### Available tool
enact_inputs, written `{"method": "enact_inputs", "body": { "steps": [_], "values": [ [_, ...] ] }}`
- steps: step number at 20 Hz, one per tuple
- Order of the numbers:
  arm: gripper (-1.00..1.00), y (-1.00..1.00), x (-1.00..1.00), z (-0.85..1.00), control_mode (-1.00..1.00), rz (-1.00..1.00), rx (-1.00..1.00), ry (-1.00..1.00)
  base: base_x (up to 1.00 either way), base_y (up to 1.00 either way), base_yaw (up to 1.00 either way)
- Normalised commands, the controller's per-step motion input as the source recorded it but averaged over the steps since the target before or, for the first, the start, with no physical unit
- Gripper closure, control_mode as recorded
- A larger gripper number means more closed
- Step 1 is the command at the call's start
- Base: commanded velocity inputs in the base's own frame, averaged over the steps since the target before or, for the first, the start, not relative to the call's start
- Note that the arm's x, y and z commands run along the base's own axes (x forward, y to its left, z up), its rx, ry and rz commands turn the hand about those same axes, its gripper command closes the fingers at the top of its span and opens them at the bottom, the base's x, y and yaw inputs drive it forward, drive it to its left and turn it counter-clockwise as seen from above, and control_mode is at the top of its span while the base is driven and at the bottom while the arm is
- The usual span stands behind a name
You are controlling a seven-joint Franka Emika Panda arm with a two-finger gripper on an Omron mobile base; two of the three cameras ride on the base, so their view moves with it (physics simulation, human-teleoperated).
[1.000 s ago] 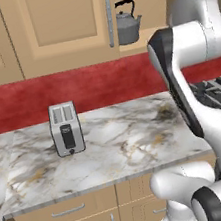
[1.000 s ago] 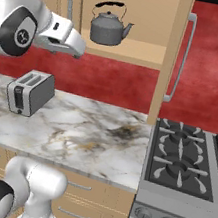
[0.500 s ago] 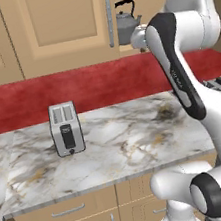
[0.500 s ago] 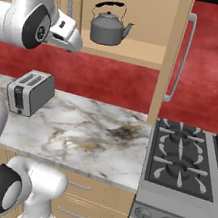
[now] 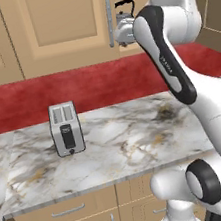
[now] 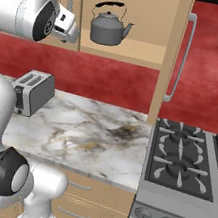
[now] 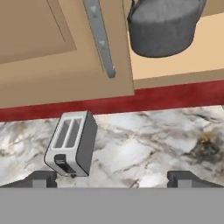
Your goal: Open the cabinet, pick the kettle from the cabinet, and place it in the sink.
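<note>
Cabinet (image 6: 147, 16) right door (image 6: 173, 51) is standing swung open; left door (image 5: 59, 29) is sitting shut, bar handle (image 5: 109, 16) beside the opening. Kettle (image 6: 109, 27) is sitting upright on the cabinet shelf, spout toward the open door.

Step in hand, as judged: right door open, arm reaching for the shut left door's handle. End effector (image 6: 69, 29) is hovering at shelf height, just to the kettle's left and apart from it, nothing between the tips. In the hand view both dark tips are showing wide apart at the bottom edge (image 7: 116, 178).

Next move calls for: bringing the end effector up and left to the shut left door's bar handle, to open that door.

View differences: right base view is giving the open door and the stove (image 6: 187, 165). Left base view is hiding most of the kettle behind the arm. Hand view is looking down past the kettle's underside at the toaster (image 7: 72, 143) on the marble worktop (image 7: 157, 144). Sink not seen here.
</note>
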Motion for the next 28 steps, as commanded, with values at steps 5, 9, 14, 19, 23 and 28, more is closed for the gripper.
{"method": "enact_inputs", "body": {
  "steps": [5, 9, 14, 19, 23, 28],
  "values": [
    [-1.0, 0.2, 0.43, 0.05, -1.0, 0.17, 0.0, -0.09, 0.0, 0.0, 0.0],
    [-1.0, 0.11, 0.42, 0.06, -1.0, 0.19, 0.0, -0.1, 0.0, 0.0, 0.0],
    [-1.0, 0.05, 0.42, 0.08, -1.0, 0.13, -0.01, -0.07, 0.0, 0.0, 0.0],
    [-1.0, 0.08, 0.44, 0.1, -1.0, 0.01, -0.08, 0.0, 0.0, 0.0, 0.0],
    [-1.0, 0.1, 0.46, 0.11, -1.0, 0.0, -0.11, 0.0, 0.0, 0.0, 0.0],
    [-1.0, 0.11, 0.46, 0.12, -1.0, 0.0, -0.08, 0.0, 0.0, 0.0, 0.0]
  ]
}}
